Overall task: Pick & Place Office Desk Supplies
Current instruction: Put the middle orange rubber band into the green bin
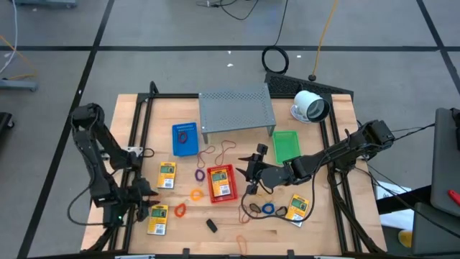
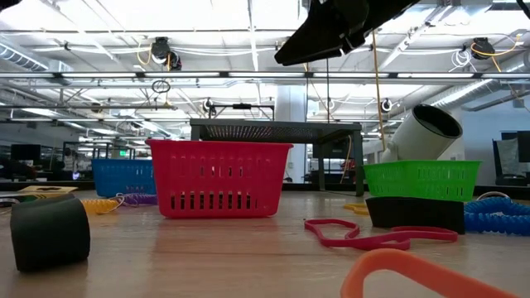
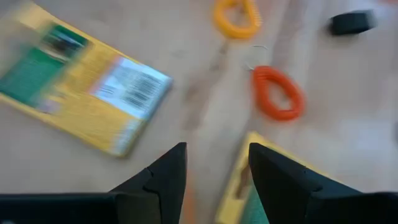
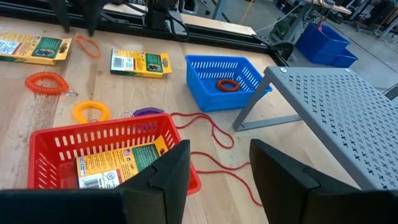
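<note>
Yellow packets with green labels lie flat on the wooden table: one [image 1: 167,175] at left centre, one [image 1: 158,219] near the front left, one [image 1: 298,207] at the front right. A fourth packet [image 4: 118,165] lies in the red basket [image 1: 219,170]. My left gripper [image 1: 144,198] hangs open over the table between the two left packets [image 3: 81,99] [image 3: 239,186], touching neither. My right gripper [image 4: 217,152] stands open just right of the red basket, above the table, with nothing between its fingers. Coiled loops lie around: orange [image 3: 278,93], yellow [image 3: 236,15], purple [image 4: 146,112], blue [image 1: 268,208].
A blue basket [image 4: 224,81] holds a dark red ring. A green basket [image 1: 286,146], the grey perforated shelf [image 1: 237,109] and a white round device [image 1: 310,106] stand at the back. A black piece [image 1: 212,225] and thin red bands [image 1: 226,150] lie loose. Black rails [image 1: 136,144] border the table.
</note>
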Available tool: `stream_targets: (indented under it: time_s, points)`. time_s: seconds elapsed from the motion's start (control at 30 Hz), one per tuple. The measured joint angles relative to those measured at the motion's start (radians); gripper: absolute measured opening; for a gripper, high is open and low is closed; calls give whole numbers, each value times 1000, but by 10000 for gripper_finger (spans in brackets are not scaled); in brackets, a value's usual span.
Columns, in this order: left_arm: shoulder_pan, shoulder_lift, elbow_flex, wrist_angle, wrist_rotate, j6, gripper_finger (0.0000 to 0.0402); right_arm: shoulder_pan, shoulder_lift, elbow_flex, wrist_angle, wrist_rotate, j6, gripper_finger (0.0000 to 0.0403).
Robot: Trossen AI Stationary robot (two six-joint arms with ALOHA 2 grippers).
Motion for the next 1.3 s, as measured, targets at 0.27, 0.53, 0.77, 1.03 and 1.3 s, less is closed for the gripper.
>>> stream_targets:
  time_s: [0.27,0.53,0.77,1.03,1.3]
  points:
    - [20,-3,-70,110,128,-15,182,-4,0,0,19,0,-15,155]
    - [113,-13,-71,61,271,29,181,-6,0,0,56,-1,-29,155]
    - [216,-65,-73,61,357,114,181,-6,0,0,68,-1,-34,155]
    - [318,-84,-72,28,439,160,182,-6,0,0,68,-1,-34,155]
    - [369,-84,-71,38,459,200,128,-6,0,0,67,-1,-33,155]
